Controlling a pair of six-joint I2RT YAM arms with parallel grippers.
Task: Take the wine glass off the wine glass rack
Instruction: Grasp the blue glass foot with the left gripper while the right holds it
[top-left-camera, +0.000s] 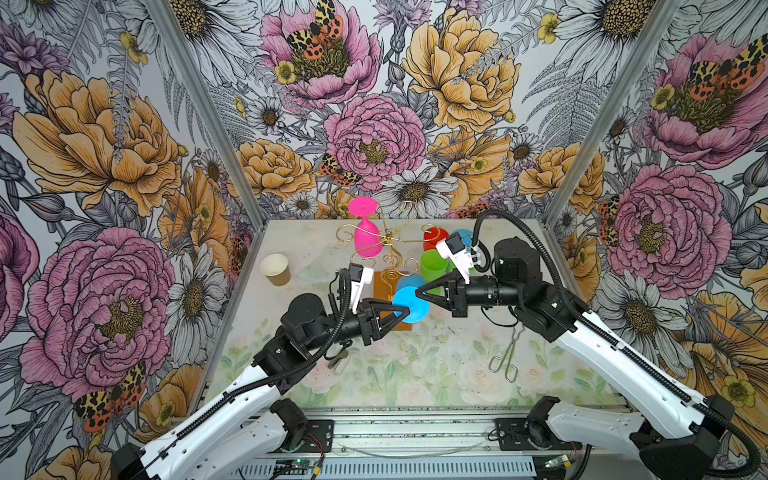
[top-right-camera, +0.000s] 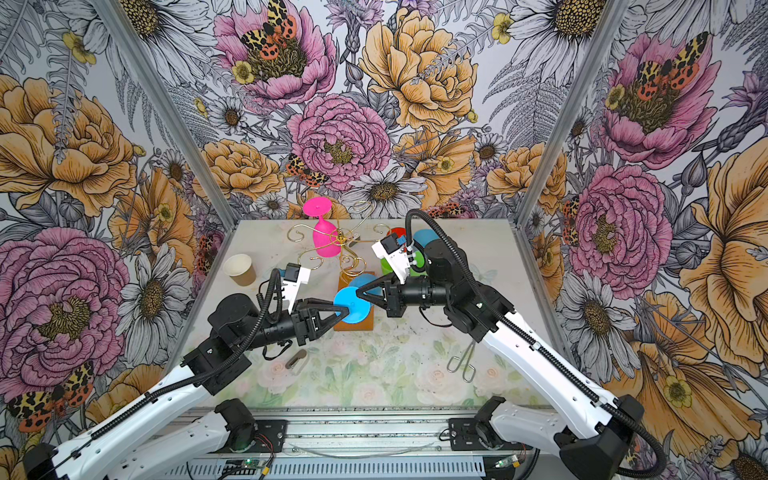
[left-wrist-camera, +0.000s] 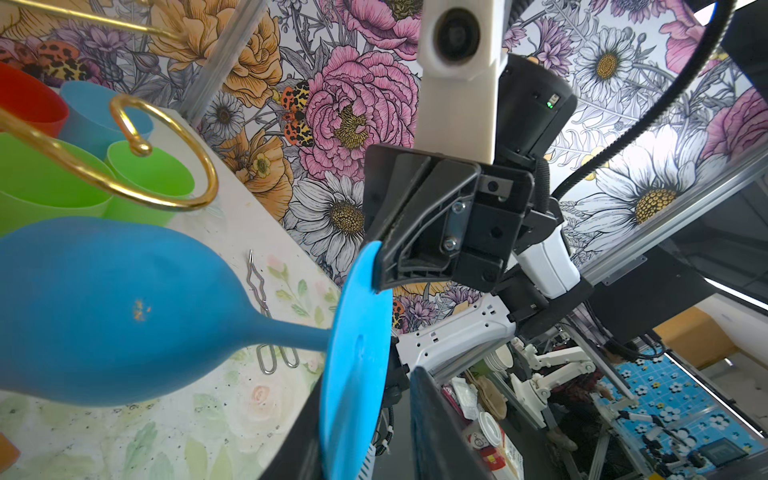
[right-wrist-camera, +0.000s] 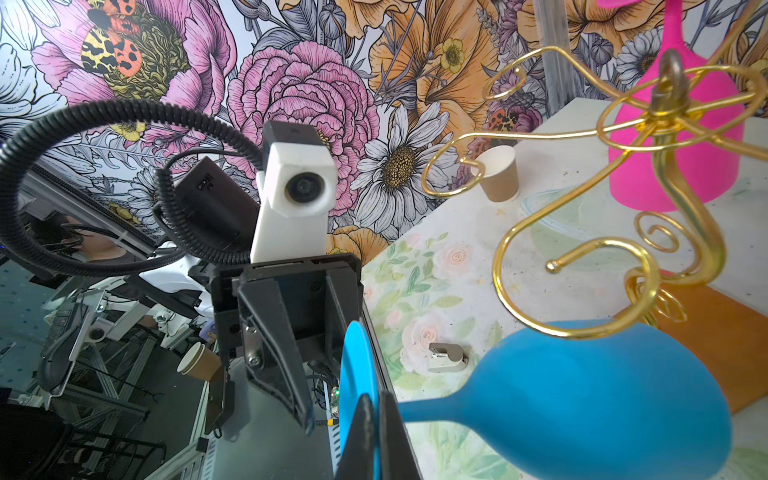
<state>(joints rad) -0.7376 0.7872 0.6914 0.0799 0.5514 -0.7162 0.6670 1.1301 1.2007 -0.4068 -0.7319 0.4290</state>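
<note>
One wine glass foot edge | right tool pinches | left tool straddles

Our two arms: white shells, black joints.
We see the left arm and right arm share perforated white covers, ribbed black cable conduits, white wrist camera mounts, and black triangular fingers fastened with silver screws.

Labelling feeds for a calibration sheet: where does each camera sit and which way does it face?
Top views: overhead behind the arms, looking down at the table; both arms show.
Left wrist: on its arm, facing the right gripper; own fingers show.
Right wrist: on its arm, facing the left gripper; own fingers show.
Shared: every view shows the blue wine glass.
</note>
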